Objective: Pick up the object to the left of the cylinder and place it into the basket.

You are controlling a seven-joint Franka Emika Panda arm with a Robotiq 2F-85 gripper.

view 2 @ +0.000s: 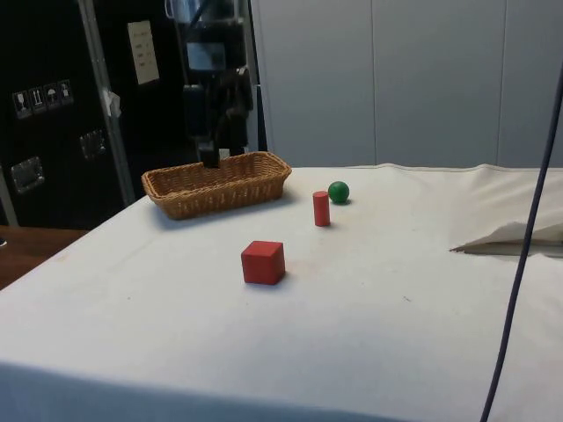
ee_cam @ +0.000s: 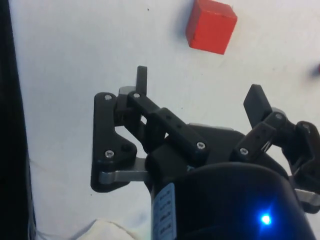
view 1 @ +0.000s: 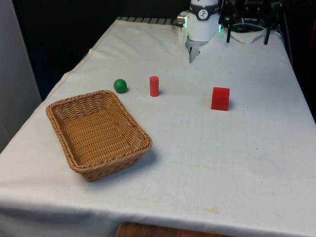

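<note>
A green ball (view 1: 120, 85) (view 2: 339, 192) lies on the white cloth just to the front view's left of an upright red cylinder (view 1: 154, 86) (view 2: 321, 208). The wicker basket (view 1: 59, 109) (view 2: 220, 180) stands nearer the front view's left, close to the ball, with nothing in it. My gripper (ee_cam: 200, 90) is open, its black fingers (ee_cam: 141, 80) spread wide with nothing between them. It hangs above bare cloth, and a red cube (ee_cam: 211, 26) lies beyond the fingertips. The gripper is well away from the ball and the basket.
The red cube (view 1: 220, 98) (view 2: 263, 262) sits apart on the front view's right of the cylinder. The cloth is rumpled into a fold (view 1: 193, 53) (view 2: 510, 239) near the robot's base. A thin cable (view 2: 526, 229) hangs down in the side view.
</note>
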